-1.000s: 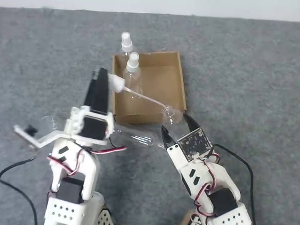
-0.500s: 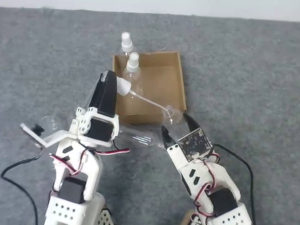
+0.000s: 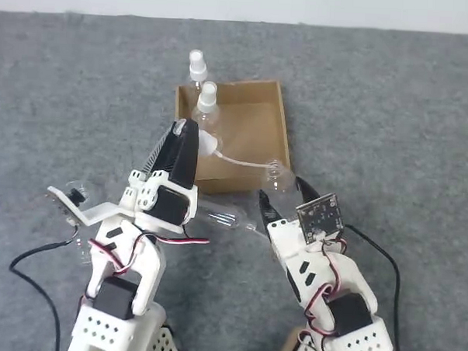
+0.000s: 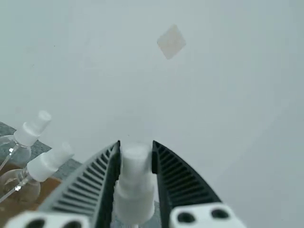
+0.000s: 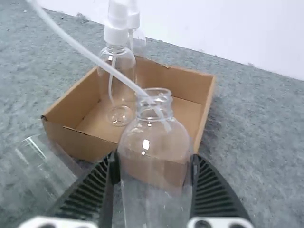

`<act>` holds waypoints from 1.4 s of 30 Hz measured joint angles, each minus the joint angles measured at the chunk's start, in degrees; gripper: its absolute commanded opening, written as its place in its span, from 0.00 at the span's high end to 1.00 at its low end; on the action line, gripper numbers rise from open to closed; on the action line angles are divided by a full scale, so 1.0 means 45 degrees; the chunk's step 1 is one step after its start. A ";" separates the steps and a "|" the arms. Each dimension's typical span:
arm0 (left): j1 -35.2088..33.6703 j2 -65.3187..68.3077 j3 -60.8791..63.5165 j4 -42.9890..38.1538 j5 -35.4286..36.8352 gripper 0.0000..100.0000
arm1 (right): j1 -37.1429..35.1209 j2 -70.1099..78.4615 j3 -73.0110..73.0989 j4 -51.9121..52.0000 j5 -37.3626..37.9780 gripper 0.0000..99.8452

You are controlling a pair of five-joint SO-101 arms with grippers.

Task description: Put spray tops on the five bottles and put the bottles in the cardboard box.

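My left gripper [image 3: 195, 136] [image 4: 135, 147] is shut on a white spray top [image 3: 207, 143] [image 4: 134, 185]. Its thin tube [image 3: 238, 161] [image 5: 90, 52] slants down into the open mouth of a clear bottle [image 3: 277, 179] [image 5: 153, 142]. That bottle is held upright in front of the cardboard box [image 3: 255, 130] [image 5: 202, 92] by my right gripper [image 3: 280, 187] [image 5: 153, 166], which is shut on its body. One capped bottle [image 3: 206, 106] [image 5: 116, 59] stands inside the box at its far left corner. A second capped bottle [image 3: 197, 66] [image 4: 28, 130] stands just behind the box.
An uncapped clear bottle [image 3: 220, 218] [image 5: 40, 164] lies on the grey carpet between the two arms. Another clear bottle [image 3: 79, 194] sits at the left, partly hidden by the left arm. Carpet to the right of the box is open.
The left arm has swung right and nearer with the spray top, bringing its tube to the bottle's mouth. The right gripper has shifted slightly right with the bottle.
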 measured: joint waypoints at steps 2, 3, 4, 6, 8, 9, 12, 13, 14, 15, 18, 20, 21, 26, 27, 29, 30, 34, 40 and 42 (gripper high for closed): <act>0.0000 0.0000 0.0000 0.0000 0.0000 0.99 | 0.0039 0.0000 0.0000 0.0000 -0.0020 0.92; 0.0000 0.0000 0.0000 0.0000 0.0000 0.99 | 0.0039 0.0000 0.0000 0.0000 -0.0020 0.92; 0.0000 0.0000 0.0000 0.0000 0.0000 0.99 | 0.0039 0.0000 0.0000 0.0000 -0.0020 0.92; 0.0078 0.0000 0.0000 0.0000 0.0000 0.99 | 0.0039 0.0000 0.0000 0.0000 -0.0020 0.92; 0.0117 0.0000 0.0000 0.0000 0.0000 0.99 | 0.0039 0.0000 0.0000 0.0000 0.0098 0.92; 0.0117 0.0000 0.0000 0.0000 0.0000 0.99 | 0.0039 0.0000 0.0000 0.0000 0.0352 0.92; 0.0117 0.0000 0.0000 0.0000 0.0000 0.99 | 0.0039 0.0000 0.0000 -0.0020 0.0957 0.92; 0.0117 0.0000 0.0000 0.0000 0.0000 0.99 | 0.0039 0.0000 0.0000 -0.0020 0.1035 0.92; 0.0117 0.0000 0.0000 0.0000 0.0000 0.99 | 0.0039 0.0000 0.0000 -0.0020 0.1074 0.92; 0.0117 0.0000 0.0000 0.0000 0.0000 0.99 | 0.0039 0.0000 0.0000 -0.0020 0.1114 0.92; 0.0332 0.0000 0.0000 0.0000 -0.0039 0.99 | 0.0039 0.0000 0.0000 -0.0020 0.1153 0.92; 0.0391 0.0000 0.0000 0.0000 -0.0488 0.99 | 0.0039 0.0000 0.0000 -0.0234 0.1153 0.92; 0.0410 0.0000 -0.0020 0.0000 -0.0703 0.99 | 0.0020 0.0000 0.0000 -0.0293 0.1153 0.92; 0.0410 0.0000 0.0020 0.0000 -0.0957 0.99 | -0.0508 0.0000 0.0000 -0.0313 0.1153 0.92; 0.0410 -0.0039 0.0156 0.0000 -0.0762 0.99 | -0.0664 0.0000 0.0000 -0.0313 0.1153 0.92; 0.0410 0.0000 0.0430 0.0000 -0.0254 0.99 | -0.0840 0.0000 0.0000 -0.0313 0.1153 0.92; 0.0410 0.0000 0.0469 0.0000 -0.0117 0.99 | -0.0957 0.0000 0.0000 -0.0313 0.1153 0.92; 0.0410 0.0000 0.0684 0.0000 0.0039 0.99 | -0.1426 0.0000 0.0000 -0.0332 0.1172 0.92; 0.0410 0.0000 0.0840 0.0000 0.0059 0.99 | -0.1817 0.0000 0.0000 -0.0332 0.1231 0.92; 0.0410 0.0000 0.0840 0.0000 0.0059 0.99 | -0.1836 0.0000 0.0000 -0.0332 0.1231 0.92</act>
